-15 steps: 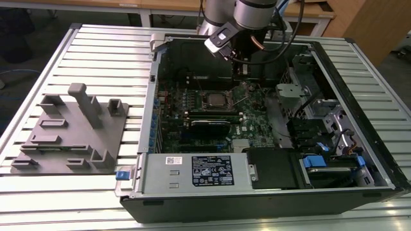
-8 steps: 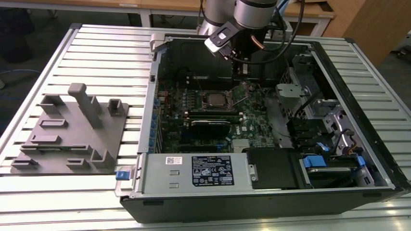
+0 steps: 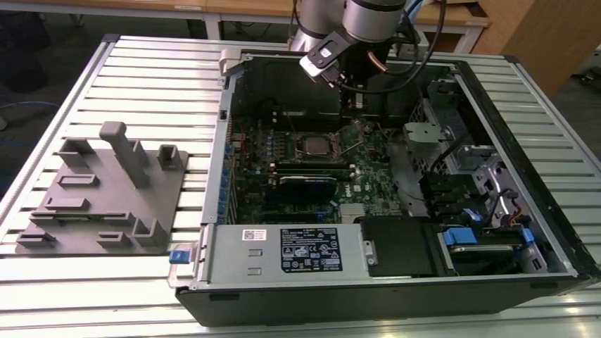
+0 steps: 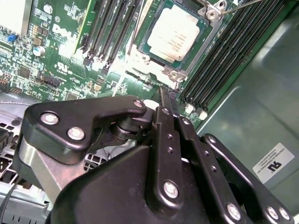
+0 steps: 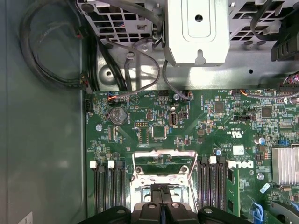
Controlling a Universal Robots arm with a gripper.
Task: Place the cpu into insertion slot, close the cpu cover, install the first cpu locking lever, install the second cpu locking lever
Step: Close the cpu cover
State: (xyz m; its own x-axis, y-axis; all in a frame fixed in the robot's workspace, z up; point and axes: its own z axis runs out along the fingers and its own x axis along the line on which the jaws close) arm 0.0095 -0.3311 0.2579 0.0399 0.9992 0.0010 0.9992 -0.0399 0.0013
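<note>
Worktop [image 3: 122, 77]: pale ribbed metal slats carrying everything. A grey moulded fixture [image 3: 103, 190] w/ pegs and pockets is sitting on the exterior view's left.
Case [image 3: 281, 292]: black sheet-metal box lying open, near wall facing the cam. A green board [image 3: 367, 183] is lying flat inside.
Progress: chip placement is looking done and cover closing prob. done. Both lever steps are looking left to do, judging by the pics.
Cpu [image 4: 174, 32]: flat square w/ matt silvery top, sitting in the insertion slot [image 3: 316, 146], mid-board toward the far side.
Cpu cover [image 4: 159, 60]: thin dull-steel frame, seeming to be lying down round the chip, which is showing thru the window.
Memory slots [image 4: 107, 23]: long, narrow, black, running along both sides of the socket.
Lever [image 4: 243, 4]: thin bright wire rod, appearing to be standing unlatched. 2nd lever: can't tell.
End effector [image 4: 163, 95]: matt black fingers pressing together, nothing visible btwn them. Tips are hovering just beside the socket edge; touching or not, can't tell.
Arm [image 3: 367, 17]: smooth grey tube, reaching down from the far side.
</note>
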